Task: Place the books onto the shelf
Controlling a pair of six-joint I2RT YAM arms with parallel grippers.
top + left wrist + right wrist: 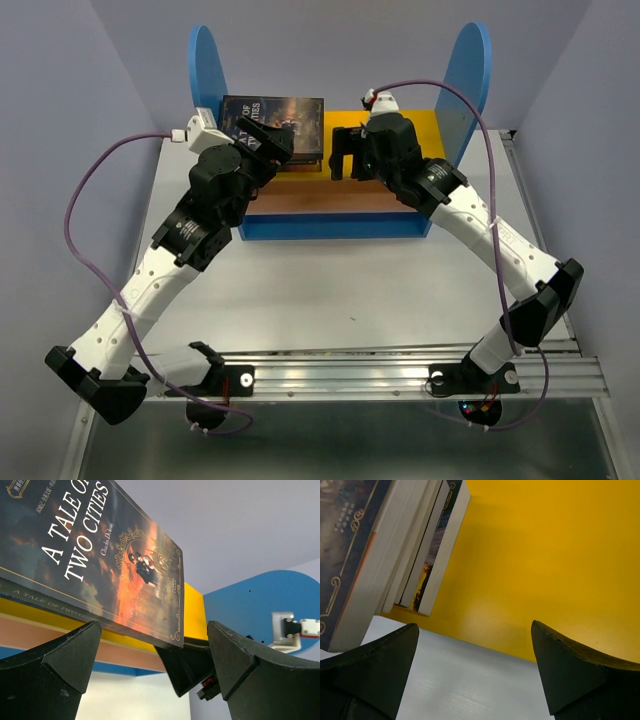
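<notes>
Left hand [154, 630] just beside the stacked books [100, 555]

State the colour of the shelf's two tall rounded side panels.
Blue. The side panels show best in the top external view.

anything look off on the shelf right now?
Minor only. The books lie stacked flat at the left end of the shelf's yellow board. In the right wrist view their page edges are stepped, not flush. No damage or dropped books visible.
</notes>
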